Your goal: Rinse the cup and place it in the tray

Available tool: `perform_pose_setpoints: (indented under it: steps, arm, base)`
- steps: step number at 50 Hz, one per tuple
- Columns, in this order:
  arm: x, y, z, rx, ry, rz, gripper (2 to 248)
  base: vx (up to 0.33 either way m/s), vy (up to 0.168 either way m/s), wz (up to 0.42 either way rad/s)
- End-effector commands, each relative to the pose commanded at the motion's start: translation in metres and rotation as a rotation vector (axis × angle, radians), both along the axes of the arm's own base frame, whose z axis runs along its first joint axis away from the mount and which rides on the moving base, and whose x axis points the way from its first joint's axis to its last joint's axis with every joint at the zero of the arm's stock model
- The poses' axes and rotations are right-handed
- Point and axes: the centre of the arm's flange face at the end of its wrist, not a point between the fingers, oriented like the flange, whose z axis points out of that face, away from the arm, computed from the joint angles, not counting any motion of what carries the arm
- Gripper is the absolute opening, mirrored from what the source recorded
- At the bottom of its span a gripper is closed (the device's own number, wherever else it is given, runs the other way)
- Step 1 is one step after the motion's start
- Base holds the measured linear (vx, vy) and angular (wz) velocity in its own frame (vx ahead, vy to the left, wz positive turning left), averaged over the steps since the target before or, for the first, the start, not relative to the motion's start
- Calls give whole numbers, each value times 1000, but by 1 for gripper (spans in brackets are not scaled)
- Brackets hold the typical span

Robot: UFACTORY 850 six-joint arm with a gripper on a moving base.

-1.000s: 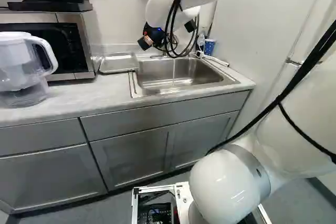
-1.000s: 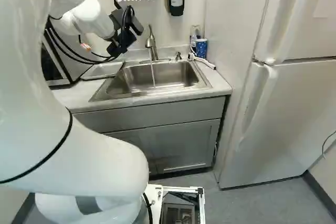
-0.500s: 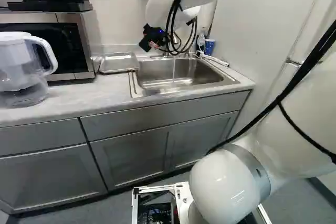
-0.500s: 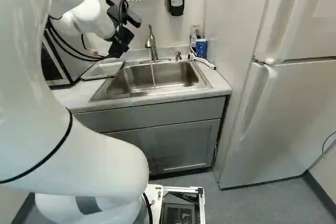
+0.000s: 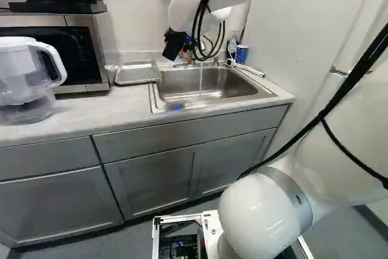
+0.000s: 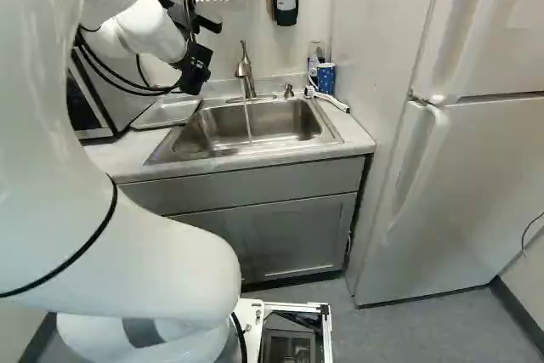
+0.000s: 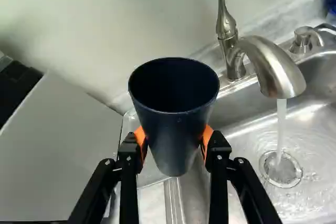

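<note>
With straight ahead of the claw (image 7: 174,137) taken as twelve o'clock, the cup (image 7: 173,121) is held out ahead of the wrist, roughly upright, its mouth uncovered and its narrower foot below the grip. It is clasped from two sides, at three and nine o'clock, by the orange pads (image 7: 208,132), which are kept apart only by the cup's own width, so the claw is neither fully spread nor fully closed. Nothing else is seen to be touched by it. The tap (image 7: 265,61) is placed at about two o'clock from the cup, and its running water (image 7: 281,121) falls into the sink (image 6: 289,121) at about three o'clock, well apart from the cup. The tray (image 5: 137,73) is seen under and behind the cup in the wrist view. The rinse is judged to be the step in hand, though whether the cup has been wetted cannot be told. If it has not, a move towards three o'clock is called for, with the mouth brought under the water, then a tilt to empty it; if it has, the cup should be lowered onto the tray and let go.
</note>
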Motion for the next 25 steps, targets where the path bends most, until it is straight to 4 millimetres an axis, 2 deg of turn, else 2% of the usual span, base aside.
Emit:
perform_pose_setpoints:
  steps: [25]
  arm:
    - [0, 0, 0, -224, -69, 119, 121]
  base:
    - [0, 0, 0]
